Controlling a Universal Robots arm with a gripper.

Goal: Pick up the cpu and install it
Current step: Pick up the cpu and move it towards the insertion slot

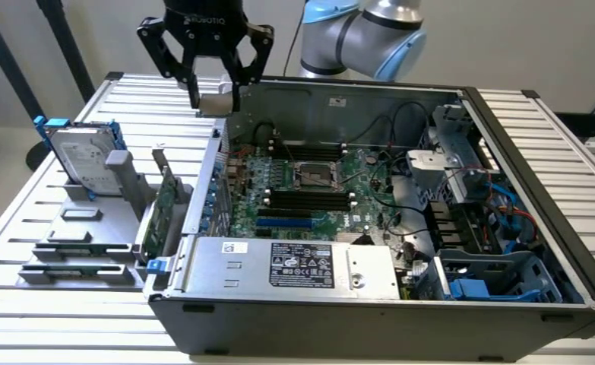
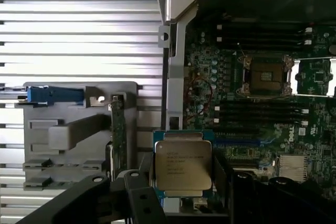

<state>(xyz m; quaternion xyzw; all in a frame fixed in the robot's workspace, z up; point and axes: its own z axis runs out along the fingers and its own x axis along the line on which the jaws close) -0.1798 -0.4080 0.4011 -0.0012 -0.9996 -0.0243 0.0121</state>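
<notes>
The gripper point(image 1: 214, 95) is open wide, but it is not empty. It holds the cpu point(image 2: 182, 169) right between its jaws. The two black fingers point(image 2: 137, 199) press on two opposite sides of the cpu, one on each side. The cpu hangs in the air at the tips of the jaws, up above one corner of the computer case point(image 1: 378, 319).

The spot where the cpu should go is the socket point(image 2: 266, 75). It is a dark square hole with a thin metal frame around it, and it looks empty. It sits in the middle of the green board point(image 1: 276, 171) on the floor of the case. From the jaws, the socket is well apart: it is lower down and farther in, past the case wall that is just beside the jaws. So I think the cpu has been picked up but is not yet put in.

There is only one arm here, so that arm does the job.

The cpu is small, flat and thin. It is almost square, so no side looks much longer than the other. Its top is a dull silver plate with tiny writing I cannot read. A thin green edge peeks out around the plate. The flat silver top faces up toward the wrist.
</notes>
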